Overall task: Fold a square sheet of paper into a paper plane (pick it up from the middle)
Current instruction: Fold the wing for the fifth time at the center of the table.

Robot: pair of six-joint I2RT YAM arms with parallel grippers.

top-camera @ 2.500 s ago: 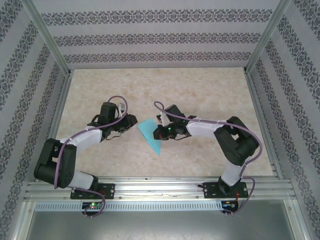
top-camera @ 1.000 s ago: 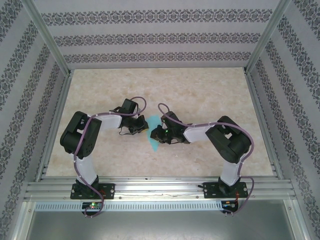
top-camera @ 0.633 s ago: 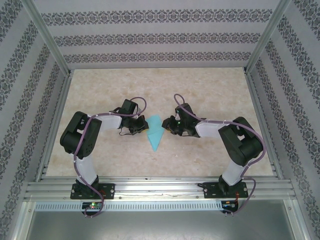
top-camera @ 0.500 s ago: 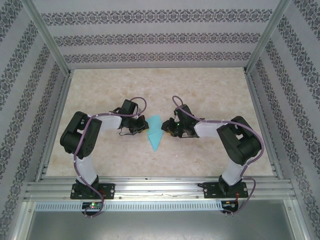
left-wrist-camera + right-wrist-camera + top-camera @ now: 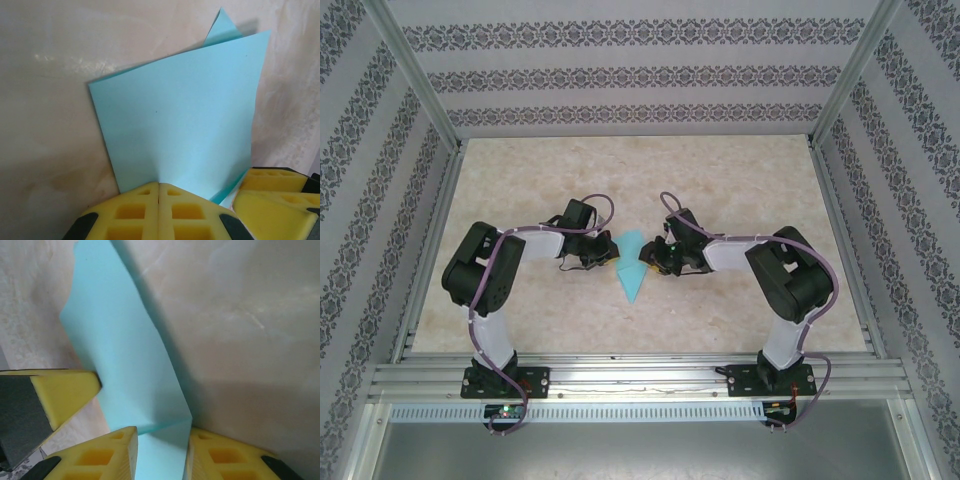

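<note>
One beige table (image 5: 740, 180) — mid-table, turquoise paper (image 5: 633, 268) folded to a point aimed at the near edge. Left gripper (image 5: 158, 192) pinched shut on its left edge; right gripper (image 5: 162, 440) at the right edge — jaws parted, paper between them.

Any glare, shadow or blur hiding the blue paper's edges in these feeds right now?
Top external: evenly lit, sharp, but the blue paper is small in frame. Left wrist: paper crisp, mild sheen on the table, thin shadow along its top edge. Right wrist: the paper casts a broad shadow to its right; yellow pads at the bottom look soft.
</note>
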